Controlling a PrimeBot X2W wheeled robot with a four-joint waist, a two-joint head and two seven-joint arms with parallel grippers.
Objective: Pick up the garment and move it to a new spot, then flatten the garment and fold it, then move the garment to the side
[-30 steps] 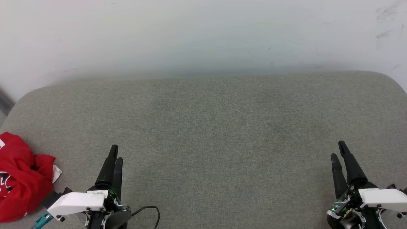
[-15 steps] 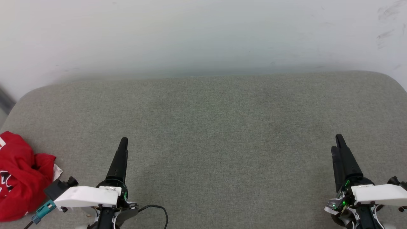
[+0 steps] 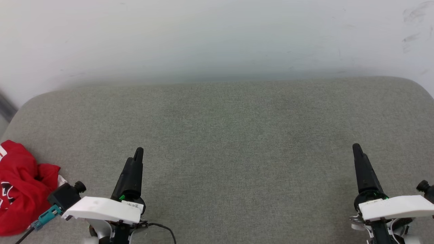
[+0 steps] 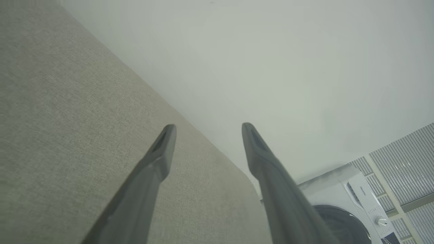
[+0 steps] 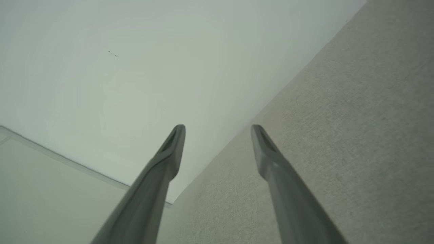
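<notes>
A broad cushioned surface (image 3: 237, 135), covered in grey-green woven fabric and rounded at its far corners, carries the things. At its near left edge lies the garment (image 3: 20, 189), a crumpled red heap showing a little white, partly cut off by the head view's edge.

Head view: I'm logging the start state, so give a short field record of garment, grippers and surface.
garment: red, crumpled, at the cushion's left edge, partly out of frame
left gripper: open, empty, apart from the garment
right gripper: open, empty, over bare cushion
surface: grey fabric cushion against a pale wall
task stage: pick-up not begun
</notes>
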